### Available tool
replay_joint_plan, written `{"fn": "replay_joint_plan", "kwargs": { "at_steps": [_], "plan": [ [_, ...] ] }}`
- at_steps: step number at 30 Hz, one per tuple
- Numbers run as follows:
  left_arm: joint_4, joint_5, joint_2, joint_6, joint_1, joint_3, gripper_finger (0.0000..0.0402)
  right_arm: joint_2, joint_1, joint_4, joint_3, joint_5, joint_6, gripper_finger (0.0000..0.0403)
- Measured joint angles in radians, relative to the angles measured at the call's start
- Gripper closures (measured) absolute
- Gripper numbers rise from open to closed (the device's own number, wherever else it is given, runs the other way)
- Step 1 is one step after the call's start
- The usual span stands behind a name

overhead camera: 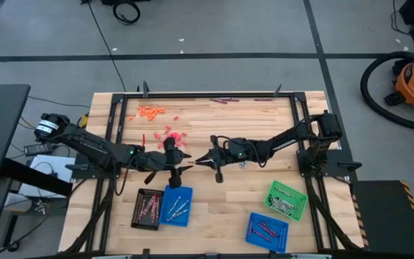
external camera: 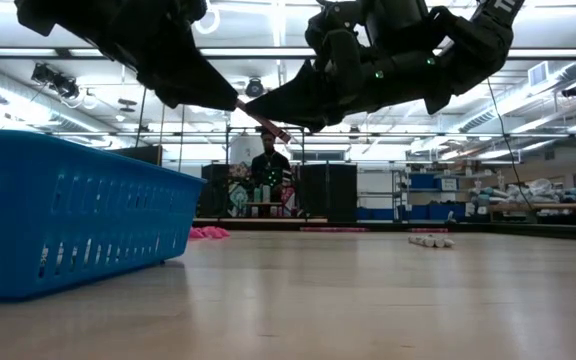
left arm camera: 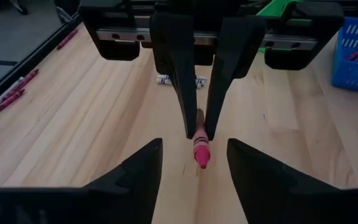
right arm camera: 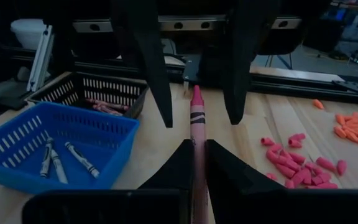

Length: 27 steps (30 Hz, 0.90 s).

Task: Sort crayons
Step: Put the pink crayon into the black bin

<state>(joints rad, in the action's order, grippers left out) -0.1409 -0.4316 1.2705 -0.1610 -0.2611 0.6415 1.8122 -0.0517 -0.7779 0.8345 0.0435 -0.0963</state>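
Observation:
My two grippers meet above the middle of the table. My right gripper [right arm camera: 197,142] is shut on a red-pink crayon [right arm camera: 196,115] whose pointed end sticks out toward my left gripper [left arm camera: 194,142]. My left gripper is open, with one finger on each side of the crayon's tip [left arm camera: 201,158] and touching nothing. In the low view the crayon [external camera: 263,120] hangs well above the table top. Pink pencil-cap erasers [overhead camera: 172,135] and orange ones [overhead camera: 149,111] lie on the far left of the table. My right gripper pinches the crayon between its two fingers at the crayon's rear part [right arm camera: 196,149]. The fingers come nearly level from the table's right side and lie along the crayon. The crayon's front half juts out past the fingertips [left arm camera: 185,124], lifted clear of the table.
Near the front edge stand a black tray [overhead camera: 147,208] with red-pink crayons, a blue tray [overhead camera: 176,205] with grey crayons, a green tray [overhead camera: 287,199] and a second blue tray [overhead camera: 267,232]. Dark purple crayons [overhead camera: 223,101] lie by the far edge, and grey crayons [left arm camera: 179,79] lie mid-table.

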Motion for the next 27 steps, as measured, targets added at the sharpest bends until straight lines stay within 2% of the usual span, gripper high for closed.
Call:
{"fn": "replay_joint_plan", "kwargs": {
  "at_steps": [4, 21, 27],
  "plan": [
    [-0.009, 0.0, 0.0, 0.0, 0.0, 0.0, 0.023, 0.0, 0.0, 0.0, 0.0, -0.001, 0.004, 0.0366],
    [-0.012, 0.005, 0.0, 0.005, 0.0, 0.0, 0.0373, 0.0, -0.002, -0.013, 0.0, 0.002, 0.022, 0.0366],
    [-0.016, 0.003, 0.0, 0.015, 0.0, 0.0, 0.0377, 0.0, -0.002, -0.014, 0.0, 0.002, 0.051, 0.0345]
  ]
}}
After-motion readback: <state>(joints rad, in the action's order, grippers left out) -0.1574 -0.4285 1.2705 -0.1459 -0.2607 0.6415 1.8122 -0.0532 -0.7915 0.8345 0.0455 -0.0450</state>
